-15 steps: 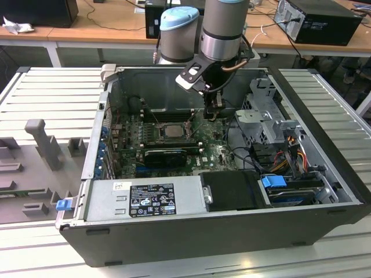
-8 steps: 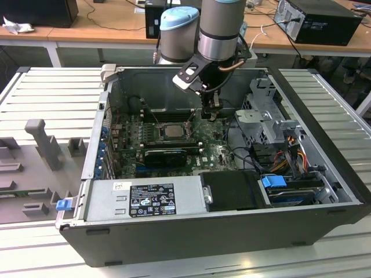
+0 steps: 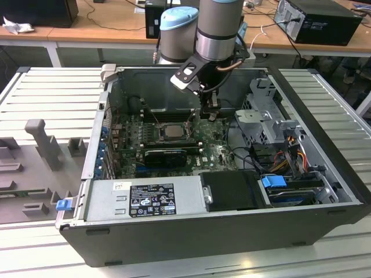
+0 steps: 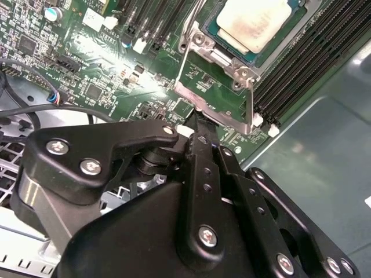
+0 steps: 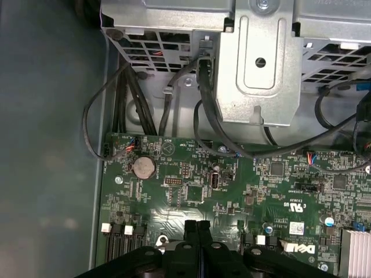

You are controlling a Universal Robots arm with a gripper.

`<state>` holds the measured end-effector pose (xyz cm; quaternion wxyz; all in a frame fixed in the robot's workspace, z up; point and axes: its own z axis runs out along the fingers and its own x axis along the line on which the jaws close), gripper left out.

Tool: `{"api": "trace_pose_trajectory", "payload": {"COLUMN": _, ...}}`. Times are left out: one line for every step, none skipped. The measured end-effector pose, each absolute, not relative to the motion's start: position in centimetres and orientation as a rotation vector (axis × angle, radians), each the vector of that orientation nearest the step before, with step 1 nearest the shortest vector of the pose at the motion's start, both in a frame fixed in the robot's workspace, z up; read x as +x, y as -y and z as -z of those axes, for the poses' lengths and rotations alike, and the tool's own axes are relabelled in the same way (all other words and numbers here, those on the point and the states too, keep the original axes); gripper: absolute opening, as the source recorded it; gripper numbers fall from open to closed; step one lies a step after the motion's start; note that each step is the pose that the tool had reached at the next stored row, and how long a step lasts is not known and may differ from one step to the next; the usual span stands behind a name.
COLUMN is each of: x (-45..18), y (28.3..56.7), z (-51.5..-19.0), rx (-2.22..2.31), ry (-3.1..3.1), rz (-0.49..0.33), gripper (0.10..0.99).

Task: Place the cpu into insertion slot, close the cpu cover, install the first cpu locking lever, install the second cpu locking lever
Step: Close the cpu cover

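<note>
While lying flat in the socket (image 4: 243, 74), pale top up: the cpu (image 4: 253, 22).
Running along the socket's metal rim as a thin silver lever (image 4: 185, 46), bending at the corner nearest the gripper (image 4: 197, 119). Pressing both black fingers together on nothing, tip sitting right at that bend; cannot tell whether touching. Reaching down, in the exterior view, from the arm (image 3: 217, 29) into the open case (image 3: 191, 231) over the green board (image 3: 220, 156), with dark memory slots (image 4: 301, 63) flanking the socket and a grey drive cage (image 3: 264, 116) standing toward the exterior view's right.
</note>
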<state>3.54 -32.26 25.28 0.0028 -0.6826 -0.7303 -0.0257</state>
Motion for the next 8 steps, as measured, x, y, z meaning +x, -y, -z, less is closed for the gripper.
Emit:
{"api": "trace_pose_trajectory", "payload": {"x": 3.51, "y": 32.26, "z": -25.28, "rx": -2.141, "ry": 2.290, "rz": 0.081, "gripper": 0.106}}
{"api": "trace_pose_trajectory", "payload": {"x": 3.46, "y": 32.26, "z": -25.28, "rx": -2.141, "ry": 2.290, "rz": 0.081, "gripper": 0.106}}
{"api": "trace_pose_trajectory", "payload": {"x": 3.41, "y": 32.26, "z": -25.28, "rx": -2.141, "ry": 2.290, "rz": 0.081, "gripper": 0.106}}
{"api": "trace_pose_trajectory", "payload": {"x": 3.32, "y": 32.26, "z": -25.28, "rx": -2.141, "ry": 2.290, "rz": 0.081, "gripper": 0.106}}
{"api": "trace_pose_trajectory", "payload": {"x": 3.25, "y": 32.26, "z": -25.28, "rx": -2.141, "ry": 2.290, "rz": 0.080, "gripper": 0.106}}
{"api": "trace_pose_trajectory", "payload": {"x": 3.16, "y": 32.26, "z": -25.28, "rx": -2.141, "ry": 2.290, "rz": 0.081, "gripper": 0.106}}
{"api": "trace_pose_trajectory", "payload": {"x": 3.12, "y": 32.26, "z": -25.28, "rx": -2.141, "ry": 2.290, "rz": 0.080, "gripper": 0.106}}
{"api": "trace_pose_trajectory", "payload": {"x": 3.08, "y": 32.26, "z": -25.28, "rx": -2.141, "ry": 2.290, "rz": 0.080, "gripper": 0.106}}
